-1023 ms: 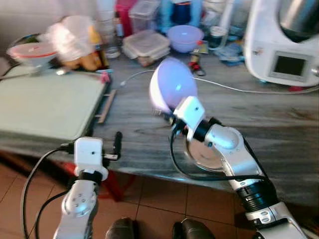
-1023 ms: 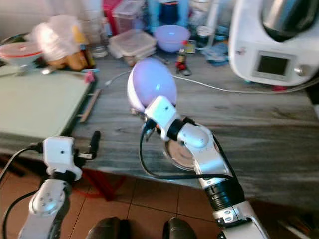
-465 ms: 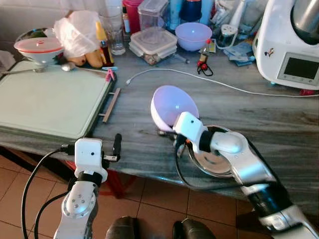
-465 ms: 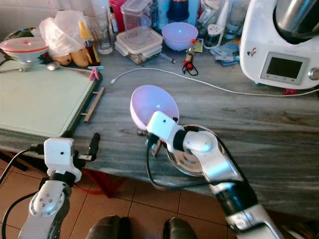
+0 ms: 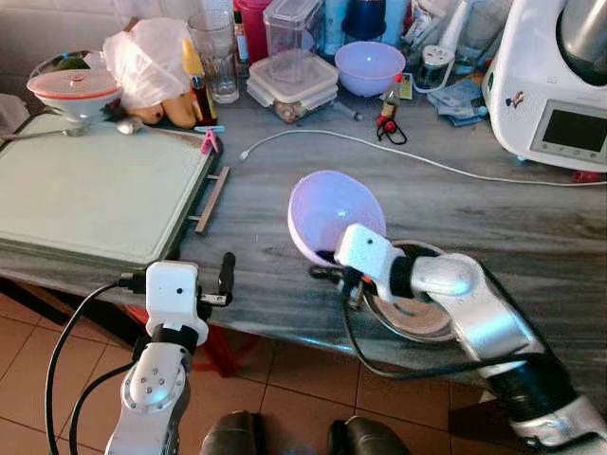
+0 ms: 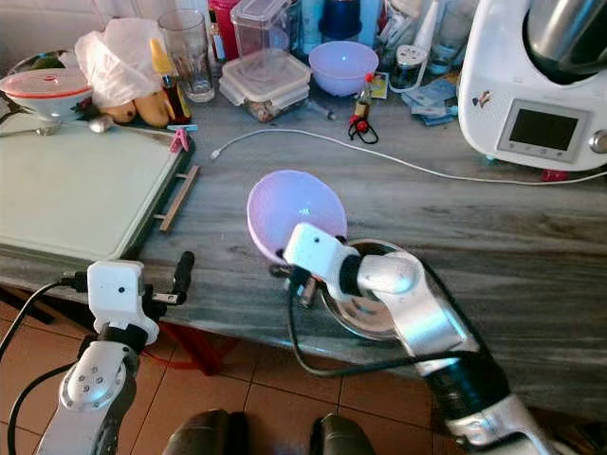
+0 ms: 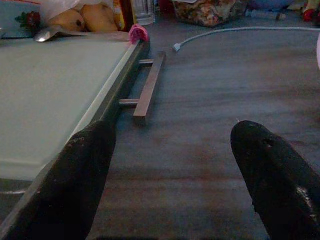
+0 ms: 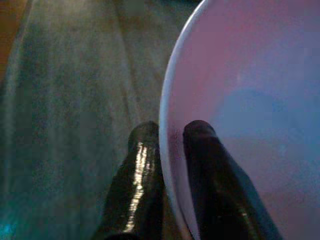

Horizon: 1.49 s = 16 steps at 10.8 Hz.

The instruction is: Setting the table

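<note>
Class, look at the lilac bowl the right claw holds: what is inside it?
Nothing lies in the lilac bowl; one finger of the right claw reaches inside. Its underside is hidden.

A home kitchen: a grey wood-grain surface (image 5: 531,218) crowded along its far edge with a white cooking machine (image 5: 555,81), lidded food containers (image 5: 291,78), a drinking glass (image 5: 218,57), a bowl (image 5: 370,68) and bagged fruit (image 5: 152,71), over a terracotta-tiled floor (image 5: 285,398).
</note>
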Available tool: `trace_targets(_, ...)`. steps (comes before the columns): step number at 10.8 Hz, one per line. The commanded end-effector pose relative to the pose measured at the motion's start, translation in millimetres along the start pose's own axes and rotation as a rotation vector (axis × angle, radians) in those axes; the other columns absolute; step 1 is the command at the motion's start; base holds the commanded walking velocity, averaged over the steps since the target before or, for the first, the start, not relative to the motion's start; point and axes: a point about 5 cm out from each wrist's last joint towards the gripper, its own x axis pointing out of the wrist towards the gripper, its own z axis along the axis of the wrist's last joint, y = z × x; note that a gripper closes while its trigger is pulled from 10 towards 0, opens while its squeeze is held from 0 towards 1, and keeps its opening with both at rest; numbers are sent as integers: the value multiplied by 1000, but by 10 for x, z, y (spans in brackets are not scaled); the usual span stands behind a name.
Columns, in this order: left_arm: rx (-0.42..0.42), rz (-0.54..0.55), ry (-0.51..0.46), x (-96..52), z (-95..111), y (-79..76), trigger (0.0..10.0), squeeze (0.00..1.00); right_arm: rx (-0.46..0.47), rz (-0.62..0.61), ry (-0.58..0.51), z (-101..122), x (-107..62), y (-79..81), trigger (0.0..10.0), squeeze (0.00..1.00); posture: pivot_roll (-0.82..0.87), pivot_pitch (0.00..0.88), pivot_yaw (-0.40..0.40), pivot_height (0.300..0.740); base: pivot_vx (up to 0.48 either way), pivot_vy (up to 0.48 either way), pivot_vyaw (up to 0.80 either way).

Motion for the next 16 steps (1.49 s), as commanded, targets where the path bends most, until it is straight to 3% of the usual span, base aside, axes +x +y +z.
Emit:
trace_targets(1, -2, -20, 15, 6, -19, -29, 10000, 0, -22, 56, 3, 46, -19, 37, 10000, 1000, 8, 132, 18, 740, 0, 0, 0)
trace_targets(5, 9, -40, 11, 43, -21, -48, 10000, 0, -47, 118, 45, 86, -186, -48, 10000, 1000, 0, 117, 20, 740, 0, 0, 0)
trace_targets(7, 7, -42, 10, 67, -22, -49, 10000, 0, -52, 46, 41, 136, -236, -214, 10000, 1000, -2, 110, 22, 740, 0, 0, 0)
trace_targets(10, 10, -47, 8, 90, -22, -43, 10000, 0, -47, 1, 2, 231, -245, -304, 10000, 1000, -3, 103, 25, 740, 0, 0, 0)
trace_targets(16, 0, -42, 19, 107, -53, -51, 10000, 0, 51, 0, -96, 355, -263, -262, 10000, 1000, -12, 109, 18, 740, 0, 0, 0)
